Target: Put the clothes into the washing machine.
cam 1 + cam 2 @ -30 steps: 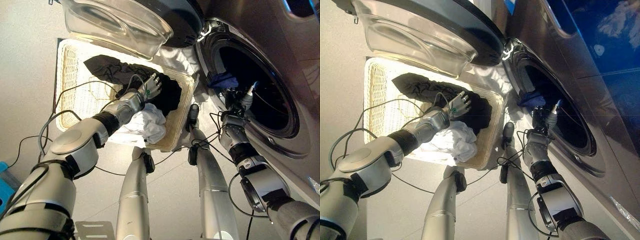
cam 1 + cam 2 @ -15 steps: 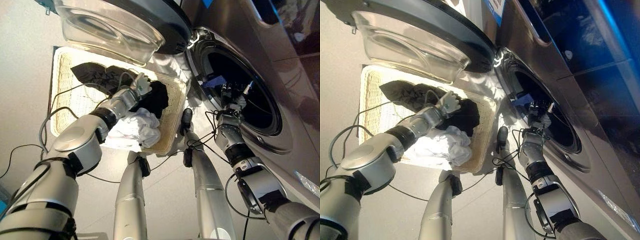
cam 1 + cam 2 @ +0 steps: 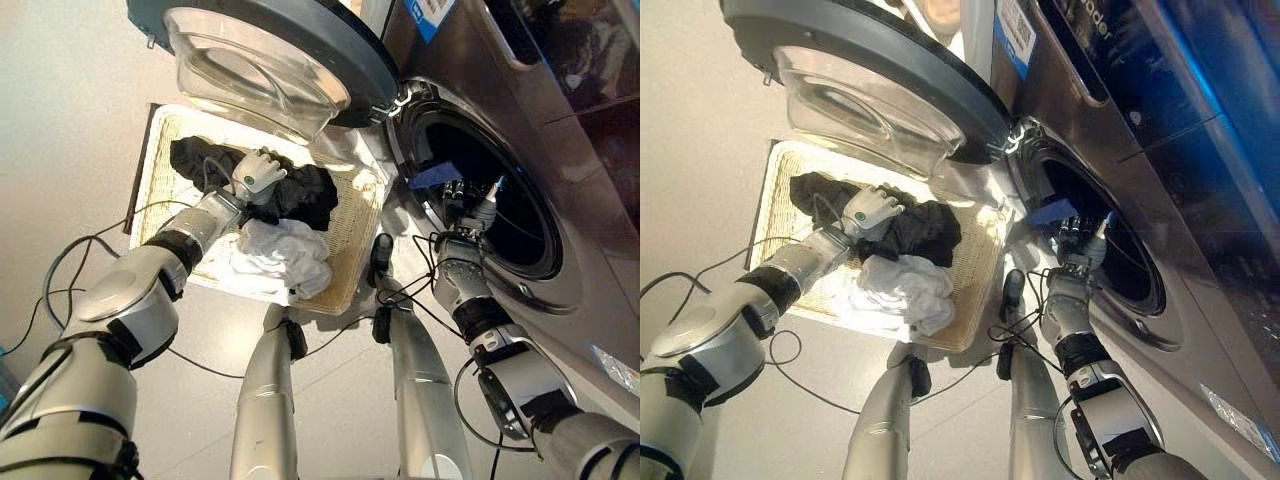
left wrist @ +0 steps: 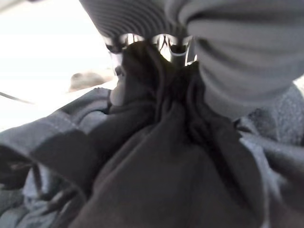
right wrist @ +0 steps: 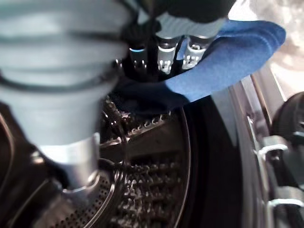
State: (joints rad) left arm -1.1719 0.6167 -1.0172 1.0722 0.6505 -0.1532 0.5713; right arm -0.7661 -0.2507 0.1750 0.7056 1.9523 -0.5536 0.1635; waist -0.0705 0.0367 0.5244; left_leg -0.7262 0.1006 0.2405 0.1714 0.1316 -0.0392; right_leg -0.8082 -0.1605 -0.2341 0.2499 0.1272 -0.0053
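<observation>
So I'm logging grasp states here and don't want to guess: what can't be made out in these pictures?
- Left hand: fingertips buried in the black garment, left wrist view; grip unclear.
- Basket far end: covered by the open door.

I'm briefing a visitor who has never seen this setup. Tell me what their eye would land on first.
The washing machine stands with its round door swung open over a wicker basket on the floor. In the basket, the left robot hand closes on a black garment beside crumpled white clothes. At the drum opening, the right robot hand reaches for a blue cloth over the rim.
</observation>
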